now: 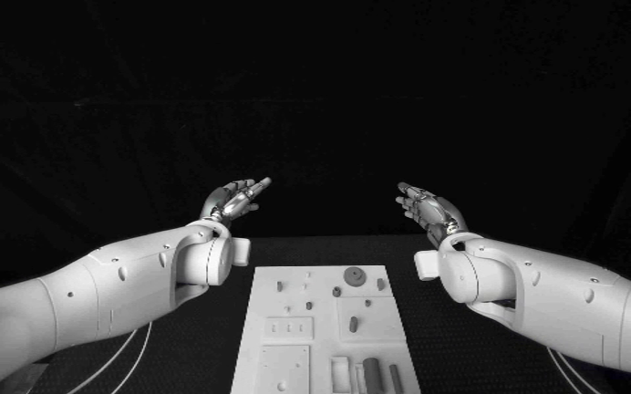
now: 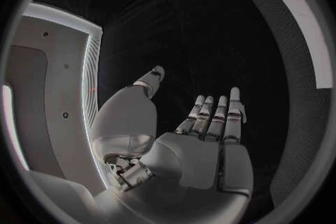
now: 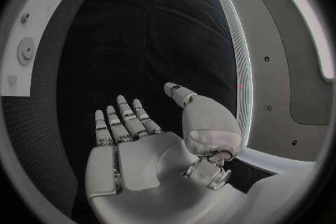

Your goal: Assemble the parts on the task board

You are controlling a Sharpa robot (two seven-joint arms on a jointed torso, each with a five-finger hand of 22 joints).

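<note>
A black desk (image 1: 211, 339) spreads under everything, with thin white cables (image 1: 125, 357) trailing at seven o'clock.

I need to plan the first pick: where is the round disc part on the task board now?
In the head view, the round disc part lies at the far end of the task board, right of centre, nearer the right hand.

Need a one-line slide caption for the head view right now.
Both hands, left hand and right hand, raised open beyond the task board, parts untouched.

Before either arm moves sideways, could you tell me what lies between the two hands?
Nothing: in the head view the left hand and the right hand are raised, both empty, with only dark background between them, beyond the far end of the white board.
</note>
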